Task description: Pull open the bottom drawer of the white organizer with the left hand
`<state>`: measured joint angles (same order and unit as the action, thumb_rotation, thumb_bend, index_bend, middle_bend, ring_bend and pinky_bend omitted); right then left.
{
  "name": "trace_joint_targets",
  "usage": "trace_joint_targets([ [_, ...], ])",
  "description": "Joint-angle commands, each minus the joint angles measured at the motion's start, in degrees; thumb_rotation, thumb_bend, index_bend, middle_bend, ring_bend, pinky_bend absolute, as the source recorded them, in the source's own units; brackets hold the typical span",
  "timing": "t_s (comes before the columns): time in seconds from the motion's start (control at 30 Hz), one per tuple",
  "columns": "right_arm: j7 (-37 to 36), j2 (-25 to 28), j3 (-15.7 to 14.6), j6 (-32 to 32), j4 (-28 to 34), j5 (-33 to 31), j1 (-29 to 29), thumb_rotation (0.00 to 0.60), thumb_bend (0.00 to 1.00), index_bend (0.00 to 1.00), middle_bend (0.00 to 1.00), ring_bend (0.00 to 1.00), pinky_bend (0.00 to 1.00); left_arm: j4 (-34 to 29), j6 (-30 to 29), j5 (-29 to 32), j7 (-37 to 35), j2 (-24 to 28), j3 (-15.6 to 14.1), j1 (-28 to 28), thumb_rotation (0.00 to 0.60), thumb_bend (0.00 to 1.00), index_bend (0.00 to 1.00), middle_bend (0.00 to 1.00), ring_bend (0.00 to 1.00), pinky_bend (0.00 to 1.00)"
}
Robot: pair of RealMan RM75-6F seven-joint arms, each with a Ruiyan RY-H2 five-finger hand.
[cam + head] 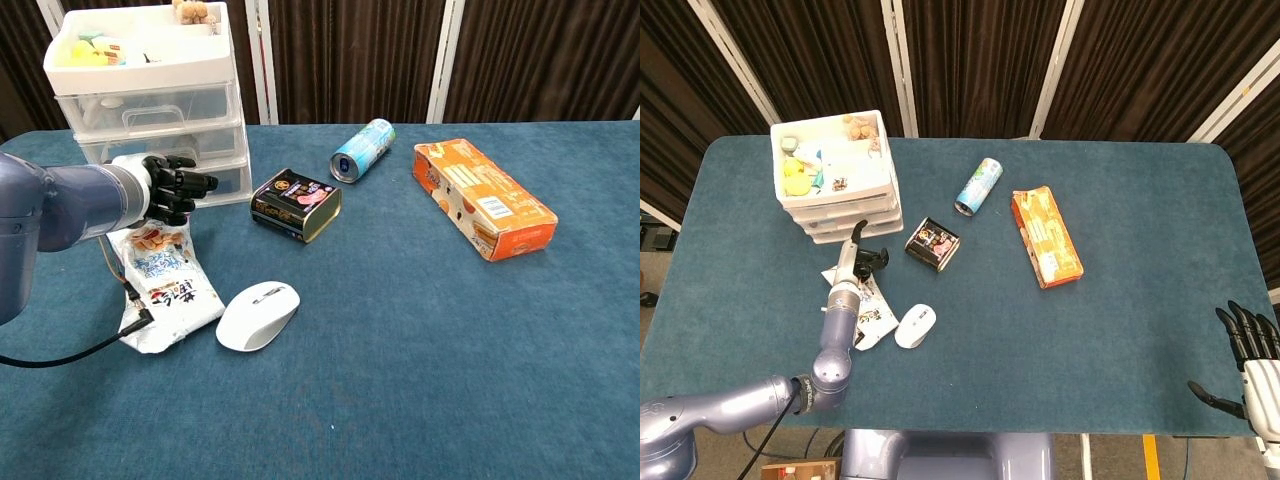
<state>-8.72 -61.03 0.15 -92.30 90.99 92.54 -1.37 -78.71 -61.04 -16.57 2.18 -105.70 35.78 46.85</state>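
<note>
The white organizer (835,178) (150,95) stands at the table's far left, its top tray full of small items. Its bottom drawer (222,181) (852,233) looks closed. My left hand (172,188) (862,256) hovers right in front of that drawer at its height, fingers stretched out sideways and holding nothing. I cannot tell whether the fingertips touch the drawer front. My right hand (1250,356) shows only in the head view, off the table's near right corner, with its fingers spread and empty.
A snack bag (166,282) lies under my left forearm, with a white mouse (258,313) beside it. A black tin (296,204) sits just right of the organizer. Further right lie a blue can (363,149) and an orange box (485,197).
</note>
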Motion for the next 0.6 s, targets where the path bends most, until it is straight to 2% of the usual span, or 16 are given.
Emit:
trace_joint_targets([
  [0.03, 0.07, -0.04, 0.01, 0.12, 0.03, 0.04, 0.06, 0.600, 0.09, 0.00, 0.00, 0.00, 0.00, 0.25, 0.28, 0.02, 0.21, -0.06, 0.21, 0.09, 0.600, 0.54, 0.04, 0.99, 0.94, 0.93],
  [0.6, 0.49, -0.17, 0.05, 0.34, 0.13, 0.25, 0.10, 0.600, 0.09, 0.00, 0.00, 0.00, 0.00, -0.65, 1.87, 0.27, 2.50, 0.47, -0.75, -0.01, 0.600, 0.55, 0.18, 0.99, 0.94, 0.93],
])
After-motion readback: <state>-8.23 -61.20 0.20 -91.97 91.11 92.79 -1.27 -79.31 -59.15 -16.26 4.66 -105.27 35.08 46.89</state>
